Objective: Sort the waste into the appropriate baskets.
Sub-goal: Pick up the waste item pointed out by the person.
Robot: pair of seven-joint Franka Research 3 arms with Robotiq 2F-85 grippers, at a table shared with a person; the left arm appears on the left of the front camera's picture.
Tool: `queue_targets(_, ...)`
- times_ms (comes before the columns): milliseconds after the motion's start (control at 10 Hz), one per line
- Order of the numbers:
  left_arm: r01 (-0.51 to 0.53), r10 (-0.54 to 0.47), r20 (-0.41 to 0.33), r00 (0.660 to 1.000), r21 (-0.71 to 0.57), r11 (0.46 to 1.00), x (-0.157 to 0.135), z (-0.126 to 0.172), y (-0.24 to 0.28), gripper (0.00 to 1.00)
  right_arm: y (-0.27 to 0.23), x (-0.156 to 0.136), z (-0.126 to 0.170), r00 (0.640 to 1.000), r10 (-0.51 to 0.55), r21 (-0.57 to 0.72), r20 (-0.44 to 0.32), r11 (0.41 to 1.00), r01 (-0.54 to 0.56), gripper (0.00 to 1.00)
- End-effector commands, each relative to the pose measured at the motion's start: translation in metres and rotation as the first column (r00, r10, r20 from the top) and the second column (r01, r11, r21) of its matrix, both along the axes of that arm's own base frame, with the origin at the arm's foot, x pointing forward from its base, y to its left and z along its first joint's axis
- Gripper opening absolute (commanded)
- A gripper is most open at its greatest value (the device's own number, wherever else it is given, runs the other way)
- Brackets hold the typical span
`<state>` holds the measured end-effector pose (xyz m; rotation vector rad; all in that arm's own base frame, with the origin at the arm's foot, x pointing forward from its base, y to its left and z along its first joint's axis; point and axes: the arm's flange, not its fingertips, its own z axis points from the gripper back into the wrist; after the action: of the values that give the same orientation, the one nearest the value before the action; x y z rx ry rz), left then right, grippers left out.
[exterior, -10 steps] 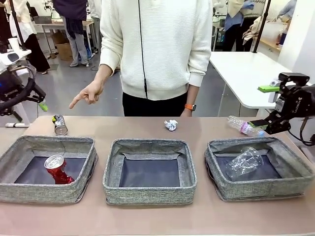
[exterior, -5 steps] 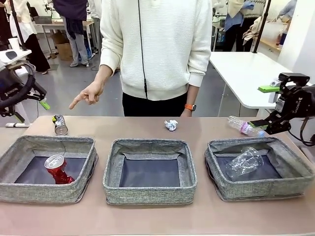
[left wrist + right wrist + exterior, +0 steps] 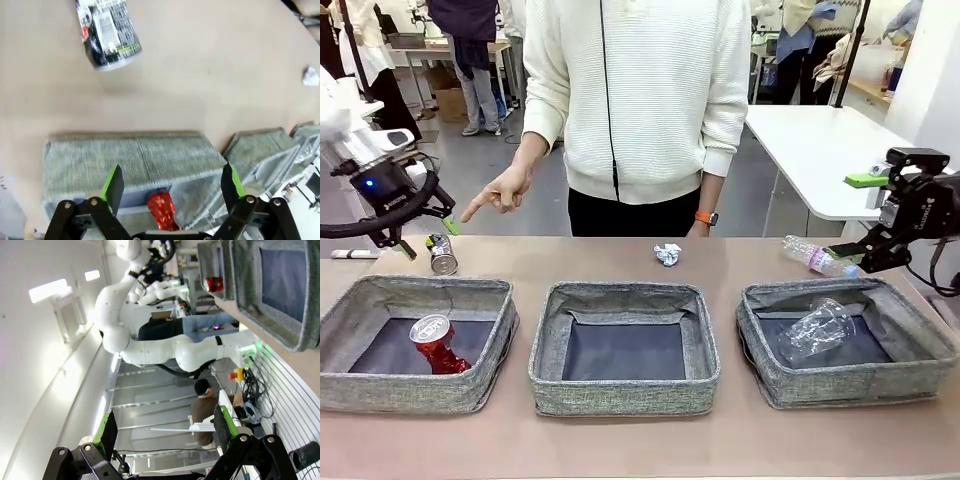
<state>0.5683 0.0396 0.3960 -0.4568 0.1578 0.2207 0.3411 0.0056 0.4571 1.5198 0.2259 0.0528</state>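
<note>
A silver-dark can [image 3: 442, 255] lies on the table behind the left basket [image 3: 360, 390], which holds a crushed red can [image 3: 438, 343]. My left gripper [image 3: 428, 237] hovers open just above and left of the silver-dark can [image 3: 107, 32]; its wrist view looks down over the basket wall [image 3: 135, 155] and the red can [image 3: 161, 210], with the left gripper [image 3: 172, 182] empty. A person's hand [image 3: 498, 193] points down at that can. The middle basket [image 3: 620, 395] is empty. The right basket [image 3: 850, 385] holds a clear plastic cup [image 3: 815, 330]. Behind it lies the bottle [image 3: 815, 257], beside my open right gripper [image 3: 855, 220]. A paper ball [image 3: 667, 254] sits mid-table.
The person in a white sweater stands at the far edge behind the middle basket. A white table [image 3: 820, 150] stands behind on the right. In the right wrist view the right gripper [image 3: 165, 432] faces the room, with the baskets [image 3: 280, 335] at the top right.
My left arm has swung right and inward, bringing its open gripper next to the silver-dark can. The right arm, the person's pointing hand and the waste have stayed put.
</note>
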Motion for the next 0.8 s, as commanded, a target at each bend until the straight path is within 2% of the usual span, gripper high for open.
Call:
queue_targets(0,-0.042,0.045,-0.038,0.998,0.082,0.996,0.026,-0.012,0.002,1.0,0.0,-0.001,0.0,1.0,0.011,0.002,0.015,1.0,-0.011,1.0)
queue_targets(100,-0.077,0.083,-0.056,0.995,0.098,0.992,0.041,-0.031,0.004,1.0,0.0,-0.001,0.0,1.0,0.011,0.002,0.015,1.0,-0.011,1.0)
queue_targets(200,-0.116,0.12,-0.04,0.992,0.093,0.989,0.053,-0.045,0.008,1.0,0.0,-0.001,0.0,1.0,0.011,0.002,0.015,1.0,-0.011,1.0)
queue_targets(500,-0.222,0.218,0.041,0.975,0.181,0.958,0.074,-0.081,0.016,1.0,0.0,-0.001,0.0,1.0,0.011,0.002,0.015,1.0,-0.011,1.0)
queue_targets(700,-0.254,0.241,0.086,0.967,0.216,0.943,0.075,-0.085,0.016,1.0,0.0,-0.001,0.0,1.0,0.011,0.002,0.015,1.0,-0.011,1.0)
